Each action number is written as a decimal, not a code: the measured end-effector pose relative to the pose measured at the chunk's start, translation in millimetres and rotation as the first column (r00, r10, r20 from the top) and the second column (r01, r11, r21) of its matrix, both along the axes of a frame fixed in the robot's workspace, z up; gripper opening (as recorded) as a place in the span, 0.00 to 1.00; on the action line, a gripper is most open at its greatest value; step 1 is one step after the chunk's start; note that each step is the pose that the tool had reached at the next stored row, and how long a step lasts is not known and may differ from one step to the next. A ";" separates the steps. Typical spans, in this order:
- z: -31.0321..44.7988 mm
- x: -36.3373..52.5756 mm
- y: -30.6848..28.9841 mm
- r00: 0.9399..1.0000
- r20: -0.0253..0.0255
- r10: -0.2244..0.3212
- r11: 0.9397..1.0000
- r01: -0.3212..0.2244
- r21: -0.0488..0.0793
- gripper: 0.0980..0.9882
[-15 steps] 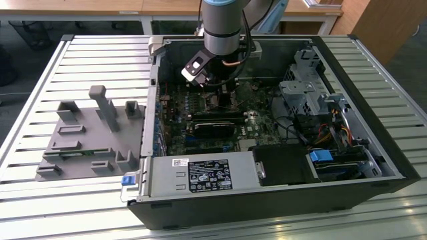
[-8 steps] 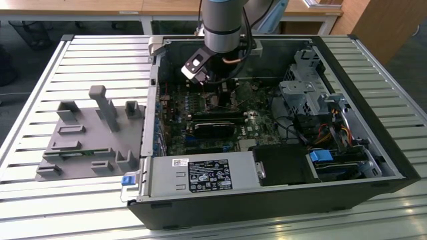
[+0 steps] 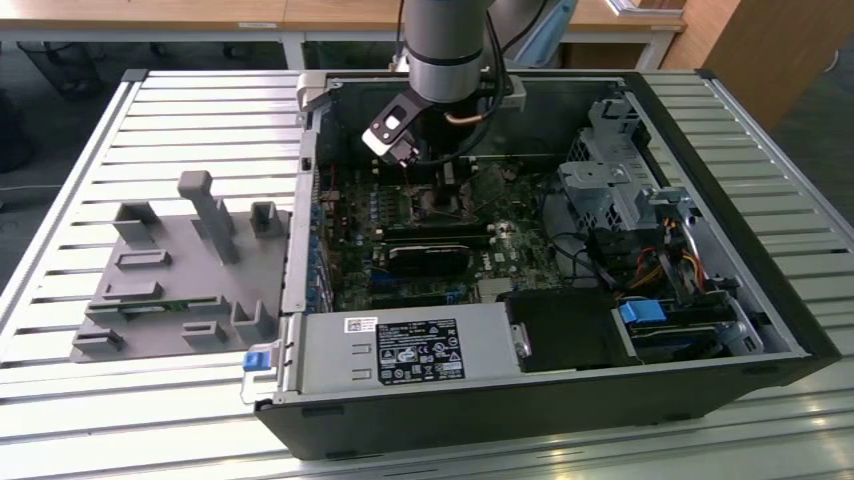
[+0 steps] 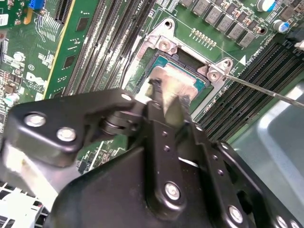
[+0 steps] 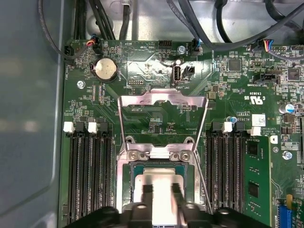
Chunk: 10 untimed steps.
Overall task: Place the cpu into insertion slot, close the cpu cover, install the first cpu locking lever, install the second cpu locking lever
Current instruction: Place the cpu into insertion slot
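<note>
Silver metal slats make up the worktop [image 3: 134, 420], and on it lies a black computer case [image 3: 534, 425] with its side open. A grey arm [image 3: 451, 40] comes down into the case from the far edge. Toward the exterior view's left, a grey plastic fixture [image 3: 174, 290] with upright posts sits on the slats just beside the case. Inside the case are a metal power supply box [image 3: 400, 350] and a green circuit board [image 5: 228, 95]. Long black memory slots [image 5: 90, 175] run along both sides of the socket area. The cpu cover [image 5: 162, 99], a thin silver frame with a cut-out centre, is swung open and lies back over the board, hinged at the socket's edge. The insertion slot [image 5: 134, 183] is a square socket with a silver rim, and its opening is uncovered. The cpu [image 5: 161, 178], with its dull silver top, is right over the slot's centre; whether it is fully seated cannot be told. The black fingers [image 5: 147, 192] are partly open just above the cpu. A thin wire lever [image 4: 261, 88] sticks out from the slot's corner.
</note>
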State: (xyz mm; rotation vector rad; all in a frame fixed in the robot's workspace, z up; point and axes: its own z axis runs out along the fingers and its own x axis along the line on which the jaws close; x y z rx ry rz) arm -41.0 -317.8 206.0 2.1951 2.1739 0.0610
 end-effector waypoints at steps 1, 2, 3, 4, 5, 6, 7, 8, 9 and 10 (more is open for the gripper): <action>0.2 0.0 0.0 1.000 0.000 0.000 1.000 0.000 0.000 0.23; 0.4 0.0 0.0 1.000 0.000 0.000 1.000 0.000 0.000 0.16; 0.5 0.0 0.0 1.000 0.000 0.000 1.000 0.000 0.000 0.10; 0.7 0.0 0.0 1.000 0.000 0.000 1.000 0.000 0.000 0.10; 0.8 0.0 0.0 1.000 0.000 0.000 1.000 0.000 0.000 0.03; 1.0 0.0 0.0 1.000 0.000 0.000 1.000 0.000 0.000 0.03; 1.2 0.0 0.0 1.000 0.000 0.000 1.000 0.000 0.000 0.01; 1.4 0.0 0.0 1.000 0.000 0.000 1.000 0.000 0.000 0.01; 1.5 0.0 0.0 1.000 0.000 0.000 1.000 0.000 0.000 0.01; 1.6 0.0 0.0 1.000 0.000 0.000 1.000 0.000 0.000 0.01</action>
